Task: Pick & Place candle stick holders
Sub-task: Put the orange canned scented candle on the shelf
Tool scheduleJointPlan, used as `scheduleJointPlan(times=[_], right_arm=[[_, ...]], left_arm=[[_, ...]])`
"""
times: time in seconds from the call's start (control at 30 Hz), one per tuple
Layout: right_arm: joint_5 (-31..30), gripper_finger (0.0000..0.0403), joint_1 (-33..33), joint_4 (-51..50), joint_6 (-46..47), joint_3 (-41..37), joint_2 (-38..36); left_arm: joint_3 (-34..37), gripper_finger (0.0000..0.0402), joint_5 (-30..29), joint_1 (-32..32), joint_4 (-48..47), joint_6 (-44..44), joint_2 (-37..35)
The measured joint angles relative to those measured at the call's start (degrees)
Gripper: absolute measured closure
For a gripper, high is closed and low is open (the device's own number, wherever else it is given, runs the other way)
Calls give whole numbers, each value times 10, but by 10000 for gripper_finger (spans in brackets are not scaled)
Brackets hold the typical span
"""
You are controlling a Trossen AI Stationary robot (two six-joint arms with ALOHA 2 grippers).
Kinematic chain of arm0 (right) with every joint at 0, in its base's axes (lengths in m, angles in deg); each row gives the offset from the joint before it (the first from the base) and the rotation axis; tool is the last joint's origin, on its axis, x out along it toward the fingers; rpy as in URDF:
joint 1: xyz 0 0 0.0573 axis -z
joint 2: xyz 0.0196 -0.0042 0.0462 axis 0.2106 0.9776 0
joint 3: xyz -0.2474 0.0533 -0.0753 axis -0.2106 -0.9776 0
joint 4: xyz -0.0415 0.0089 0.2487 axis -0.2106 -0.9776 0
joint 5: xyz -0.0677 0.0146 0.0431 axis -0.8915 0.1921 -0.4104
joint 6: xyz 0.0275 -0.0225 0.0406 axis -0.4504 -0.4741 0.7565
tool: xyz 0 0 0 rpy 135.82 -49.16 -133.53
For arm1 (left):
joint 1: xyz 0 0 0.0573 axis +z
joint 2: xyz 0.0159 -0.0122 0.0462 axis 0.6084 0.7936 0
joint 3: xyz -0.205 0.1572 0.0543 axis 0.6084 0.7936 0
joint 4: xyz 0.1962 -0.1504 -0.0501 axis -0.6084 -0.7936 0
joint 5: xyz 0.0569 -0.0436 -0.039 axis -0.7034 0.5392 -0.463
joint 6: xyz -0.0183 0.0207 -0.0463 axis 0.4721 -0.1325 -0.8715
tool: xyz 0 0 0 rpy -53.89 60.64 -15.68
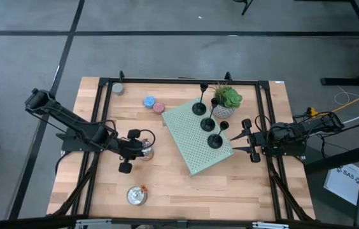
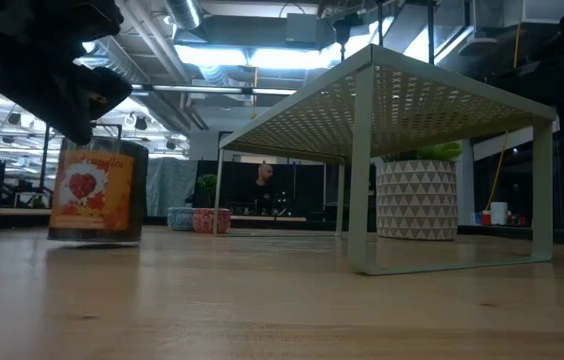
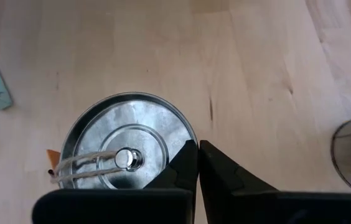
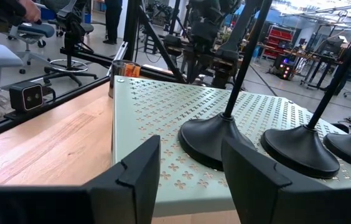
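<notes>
Three black candle stick holders [image 1: 198, 108] [image 1: 207, 124] [image 1: 215, 140] stand by their round bases on the top of a pale green perforated rack [image 1: 186, 130]. In the right wrist view the nearest base [image 4: 216, 140] is just beyond my right gripper [image 4: 191, 168]. That gripper [image 1: 238, 142] is open and level at the rack's right edge and touches nothing. My left gripper [image 1: 140, 150] is shut, left of the rack, right above a silver tin [image 3: 126, 149] with an orange label [image 2: 97, 190]. My left gripper points slanting down, and its shut fingertips [image 3: 191, 158] stand at the rim of the tin's lid [image 3: 182, 134], beside the lid's knob [image 3: 126, 158]. I cannot tell whether they touch the lid. The tin stands upright on the table.
A potted plant [image 1: 226, 102] stands at the rack's far right corner. Blue [image 1: 149, 102] and pink [image 1: 159, 108] candles lie left of the rack. A second tin [image 1: 137, 195] sits near the front edge and a third [image 1: 117, 89] at the far left. A black frame [image 1: 167, 81] borders the tabletop.
</notes>
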Motion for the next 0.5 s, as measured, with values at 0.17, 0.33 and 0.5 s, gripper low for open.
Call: scheduleJointPlan(times=[0.17,0.33,0.5], right_arm=[[0,231,0,0,0,0,0],[0,231,0,0,0,0,0],[0,231,0,0,0,0,0]], left_arm=[[-2,399,-1,12,5,0,0],[-38,400,-6,15,-35,12,-1],[-87,400,-15,18,-84,38,-1]])
